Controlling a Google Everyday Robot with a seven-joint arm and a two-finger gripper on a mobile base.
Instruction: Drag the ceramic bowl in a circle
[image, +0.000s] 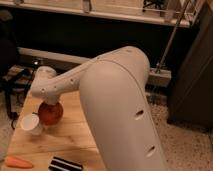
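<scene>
Camera view: carrot (17, 162) and black striped block (65, 164) at near edge, block cut off. White cup (31, 123) just beside ceramic bowl (50, 114), left on surface (60, 140). Tool (48, 103) closed, mostly hidden under wrist atop bowl; grip unclear. Arm (115, 100) bent, forearm reaching left, hiding surface's right.

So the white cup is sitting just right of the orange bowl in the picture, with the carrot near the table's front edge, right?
Not quite. The camera view shows the white cup just left of the ceramic bowl, not right. The carrot does lie near the front edge of the table. Whether the gripper is holding the bowl is unclear.
</scene>
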